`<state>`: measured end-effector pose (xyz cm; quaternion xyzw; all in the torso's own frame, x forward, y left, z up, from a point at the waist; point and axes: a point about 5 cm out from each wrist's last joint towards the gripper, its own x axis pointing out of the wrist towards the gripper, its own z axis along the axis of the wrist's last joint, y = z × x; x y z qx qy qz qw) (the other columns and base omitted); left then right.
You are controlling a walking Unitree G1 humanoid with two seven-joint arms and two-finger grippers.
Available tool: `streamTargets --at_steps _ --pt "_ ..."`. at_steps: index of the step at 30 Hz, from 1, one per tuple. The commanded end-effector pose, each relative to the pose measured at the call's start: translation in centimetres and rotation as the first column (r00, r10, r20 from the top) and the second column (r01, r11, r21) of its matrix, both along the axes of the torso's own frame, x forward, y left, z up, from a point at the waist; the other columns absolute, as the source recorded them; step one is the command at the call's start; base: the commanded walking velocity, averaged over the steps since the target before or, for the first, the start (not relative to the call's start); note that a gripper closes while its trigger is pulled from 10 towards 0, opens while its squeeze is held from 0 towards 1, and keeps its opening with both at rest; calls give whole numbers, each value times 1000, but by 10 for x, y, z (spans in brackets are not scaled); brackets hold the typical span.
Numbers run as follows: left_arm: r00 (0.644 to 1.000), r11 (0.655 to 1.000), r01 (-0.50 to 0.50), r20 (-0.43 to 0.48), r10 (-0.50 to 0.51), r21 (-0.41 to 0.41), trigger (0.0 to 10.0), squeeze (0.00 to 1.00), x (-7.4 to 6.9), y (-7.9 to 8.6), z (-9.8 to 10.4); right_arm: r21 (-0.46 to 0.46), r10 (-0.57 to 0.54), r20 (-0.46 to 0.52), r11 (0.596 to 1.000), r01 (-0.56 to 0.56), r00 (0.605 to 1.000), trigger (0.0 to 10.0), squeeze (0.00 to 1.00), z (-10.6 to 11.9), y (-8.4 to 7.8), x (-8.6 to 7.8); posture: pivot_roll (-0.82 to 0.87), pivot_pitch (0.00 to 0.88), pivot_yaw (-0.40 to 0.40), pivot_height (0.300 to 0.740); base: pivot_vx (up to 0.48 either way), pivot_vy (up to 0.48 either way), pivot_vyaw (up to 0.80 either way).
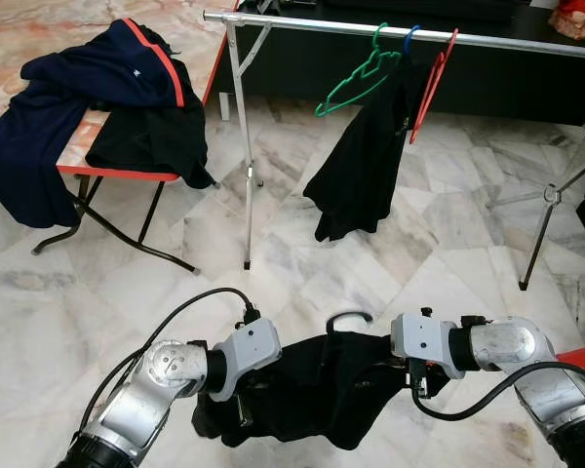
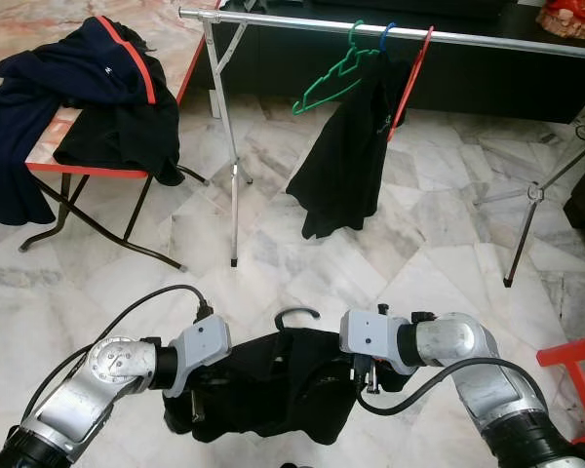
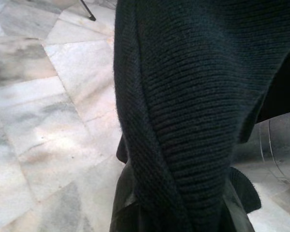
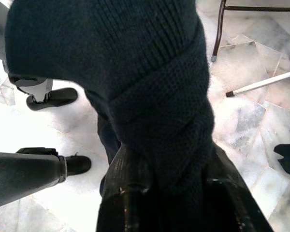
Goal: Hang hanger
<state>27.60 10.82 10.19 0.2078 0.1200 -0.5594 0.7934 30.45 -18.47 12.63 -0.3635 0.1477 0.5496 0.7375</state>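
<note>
Hanger (image 1: 349,318) — only its dark hook shows, poking up from the top edge of a black knit garment (image 1: 322,385) held low in front of the robot, over the marble floor (image 1: 302,263).

Left gripper (image 1: 236,408) at the garment's left end, right gripper (image 1: 421,375) at its right end; garment spans between them. Wrist views: dark ribbed knit bunched over each set of fingers (image 4: 130,193) and wedged between them — both grippers clamped on the cloth.

Ahead: silver clothes rail (image 1: 370,31) on thin metal legs. On it, a green hanger (image 1: 356,83), bare and tilted; a blue hook beside it; a black garment (image 1: 361,161) hanging down; a red hanger (image 1: 434,83) just to the right.

Left of the rail: folding worktop (image 1: 117,172) with red edge, carrying a navy jacket (image 1: 68,97) with red trim and a black cloth, both draping over the edge.

Right side: tripod legs (image 1: 546,200) on the floor.
</note>
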Motion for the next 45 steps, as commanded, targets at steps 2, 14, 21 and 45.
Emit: streamTargets --at_steps 2,14,21,45 --pt "1000 1000 14 12 -14 -11 0 0 -2 -4 2 37 33 4 999 -33 999 10000 1000 3 7 -1 -41 240 -84 740 0 0 0" --pt "997 995 -34 67 28 93 0 0 5 3 -7 16 104 -95 995 -102 990 10000 1000 -1 4 -14 -42 249 -83 740 0 0 0" --pt "995 987 -82 69 74 134 0 0 5 12 -22 10 82 -77 997 -82 994 10000 1000 4 -2 -10 -44 254 -81 740 0 0 0" --pt "639 626 -749 9 769 -217 10000 0 -14 68 -44 372 -706 -220 577 727 673 10000 0 -82 -13 -6 -44 228 -64 740 0 0 0"
